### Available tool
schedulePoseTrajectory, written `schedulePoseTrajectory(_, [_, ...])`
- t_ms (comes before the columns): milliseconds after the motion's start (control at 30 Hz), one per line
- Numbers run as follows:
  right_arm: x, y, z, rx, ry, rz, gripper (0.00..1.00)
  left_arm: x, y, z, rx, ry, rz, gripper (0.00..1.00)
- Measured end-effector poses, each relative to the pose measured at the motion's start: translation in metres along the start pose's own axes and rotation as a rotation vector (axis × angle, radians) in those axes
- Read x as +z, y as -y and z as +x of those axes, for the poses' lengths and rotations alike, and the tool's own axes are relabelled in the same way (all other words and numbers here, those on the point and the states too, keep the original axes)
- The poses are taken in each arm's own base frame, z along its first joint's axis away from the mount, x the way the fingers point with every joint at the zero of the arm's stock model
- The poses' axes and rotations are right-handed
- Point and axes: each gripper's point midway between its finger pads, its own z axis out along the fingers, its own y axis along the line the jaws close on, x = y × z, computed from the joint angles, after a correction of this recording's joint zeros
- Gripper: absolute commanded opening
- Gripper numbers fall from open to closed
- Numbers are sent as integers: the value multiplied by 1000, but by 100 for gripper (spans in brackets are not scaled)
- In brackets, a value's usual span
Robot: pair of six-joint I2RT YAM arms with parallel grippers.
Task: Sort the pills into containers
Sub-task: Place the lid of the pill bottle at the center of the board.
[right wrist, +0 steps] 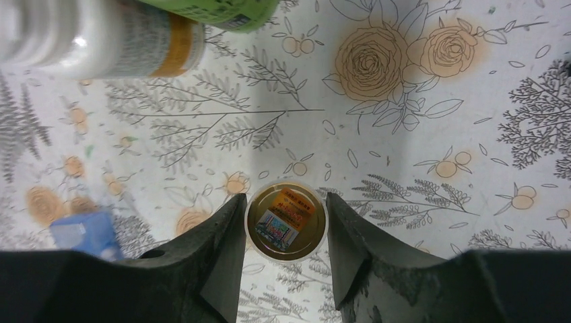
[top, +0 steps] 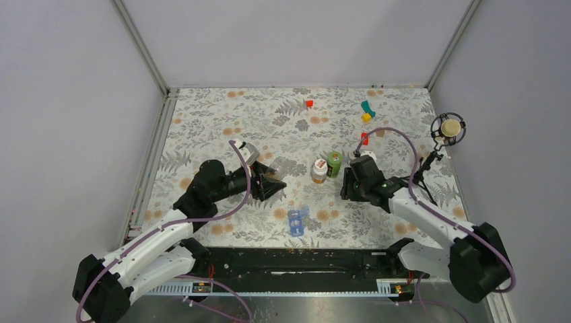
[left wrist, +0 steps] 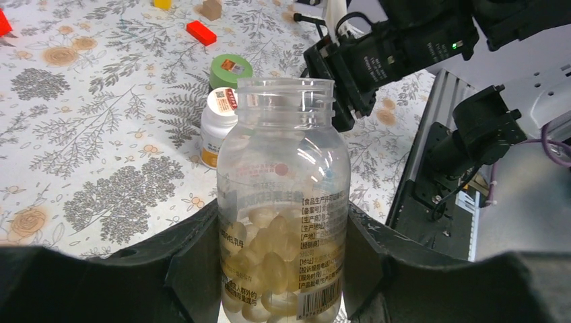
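Observation:
A clear, uncapped bottle [left wrist: 283, 195] half full of pale yellow pills stands upright between the fingers of my left gripper [left wrist: 283, 269], which is shut on it. From above, that bottle [top: 275, 167] is left of centre on the table. My right gripper [right wrist: 285, 205] is shut on a round gold cap [right wrist: 286, 220] with a sticker, just above the cloth. The blue pill box, the containers [top: 296, 220], lies between the two grippers near the front edge and appears blurred as the containers [right wrist: 84, 233] at the lower left of the right wrist view.
A white bottle [top: 319, 169] and a green-capped bottle [top: 334, 163] stand together beside my right gripper [top: 347, 185]. Red blocks [top: 309, 103], a teal and yellow piece [top: 367, 111] and a round black stand [top: 448, 128] sit further back. Walls enclose the flowered cloth.

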Motion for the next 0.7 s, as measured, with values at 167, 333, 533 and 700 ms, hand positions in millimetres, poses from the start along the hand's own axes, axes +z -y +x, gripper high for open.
schedulePoseTrajectory(167, [24, 7, 9, 16, -39, 60, 32, 1, -5, 8, 28, -4, -18, 0])
schedulePoseTrajectory(333, [35, 14, 10, 22, -24, 96, 44, 2, -2, 25, 74, -38, -11, 0])
schedulePoseTrajectory(533, [43, 19, 15, 20, -45, 130, 72, 5, 3, 42, 117, -96, 2, 0])
schedulePoseTrajectory(700, [43, 20, 14, 36, -35, 140, 84, 4, -6, 70, 114, -211, -36, 0])
